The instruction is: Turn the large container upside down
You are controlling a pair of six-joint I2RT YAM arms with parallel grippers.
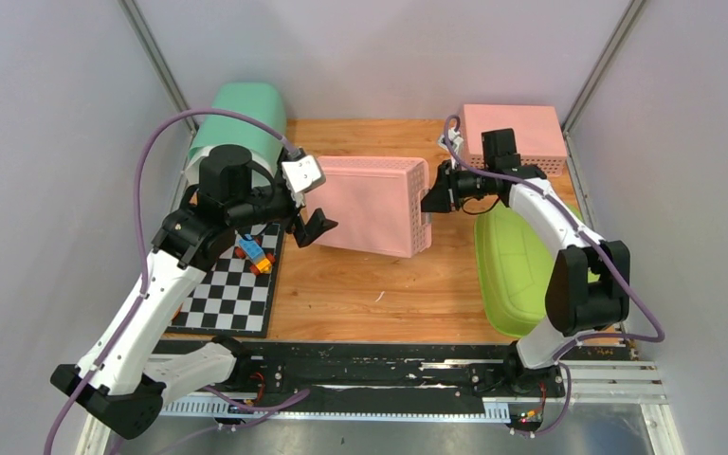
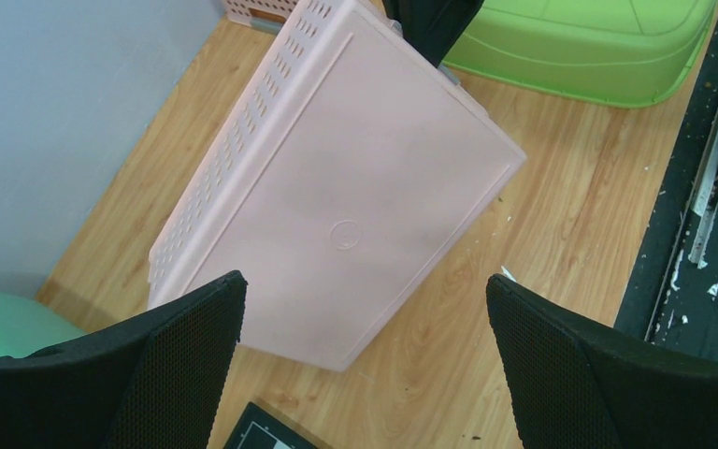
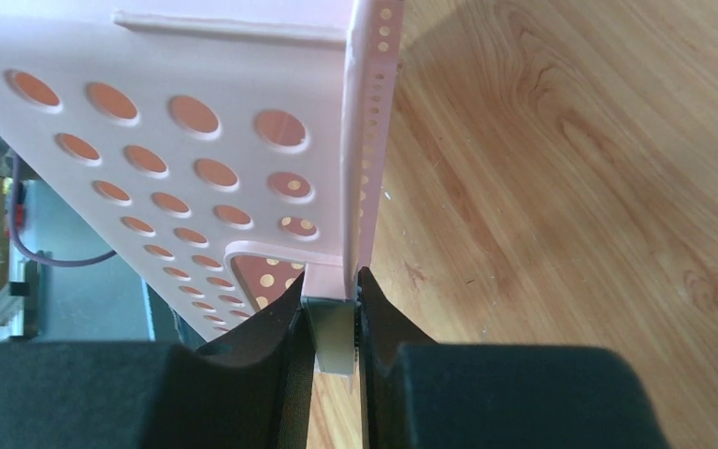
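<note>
One grip only: R gripper pinches right-end rim of bin, tipped base-up at centre, long axis L-R; L gripper spread wide just beside its left end.

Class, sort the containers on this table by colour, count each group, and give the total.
Pink: 2, the large pink basket and the pink basket at the back
Lime green: 1, the lime green tub
Mint green: 1, the mint green bin
Total: 4
</note>
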